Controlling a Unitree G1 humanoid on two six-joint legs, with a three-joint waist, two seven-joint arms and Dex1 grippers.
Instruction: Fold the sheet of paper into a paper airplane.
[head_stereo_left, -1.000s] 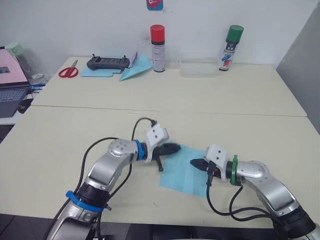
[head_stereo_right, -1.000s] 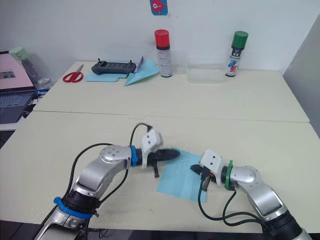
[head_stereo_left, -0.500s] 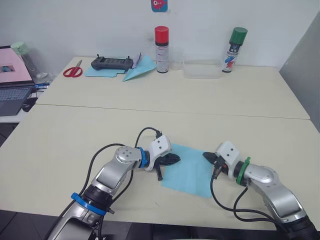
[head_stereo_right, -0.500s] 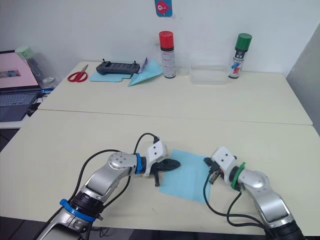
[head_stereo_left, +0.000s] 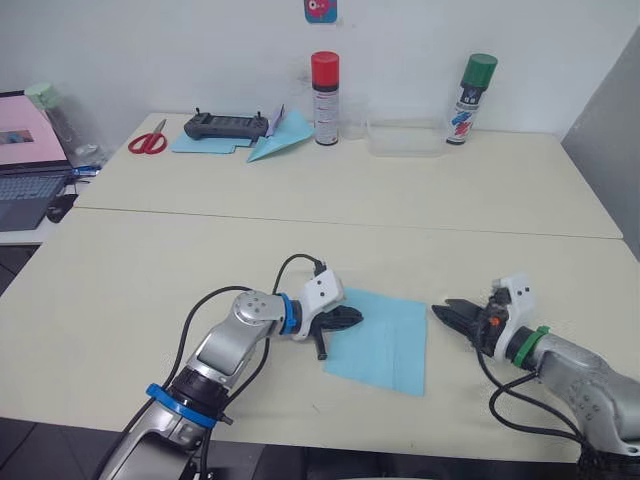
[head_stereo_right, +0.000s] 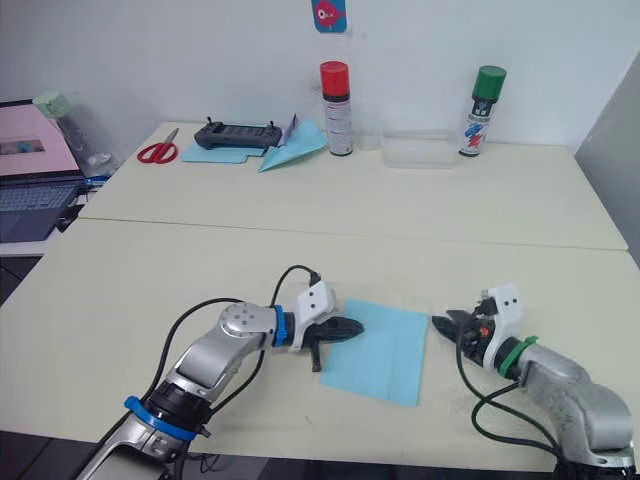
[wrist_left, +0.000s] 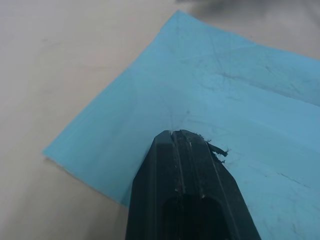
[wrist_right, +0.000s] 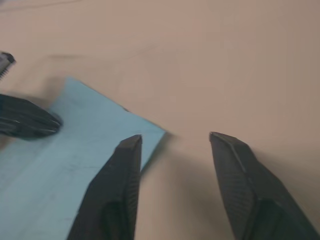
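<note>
Left eye view: sheet of paper (head_stereo_left: 380, 341) lies flat on the desk (head_stereo_left: 420, 230), near its front edge. Left tool (head_stereo_left: 354, 318), closed, pins its near-left edge. Right tool (head_stereo_left: 443, 313) hovers spread just beside; it should catch the corner low and fold along a crease.

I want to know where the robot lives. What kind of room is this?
Probably an office or workshop used as a robot lab. Plain cream tables stand against a white wall, with an open laptop at one side, and red-handled scissors and two spray cans at the back.
</note>
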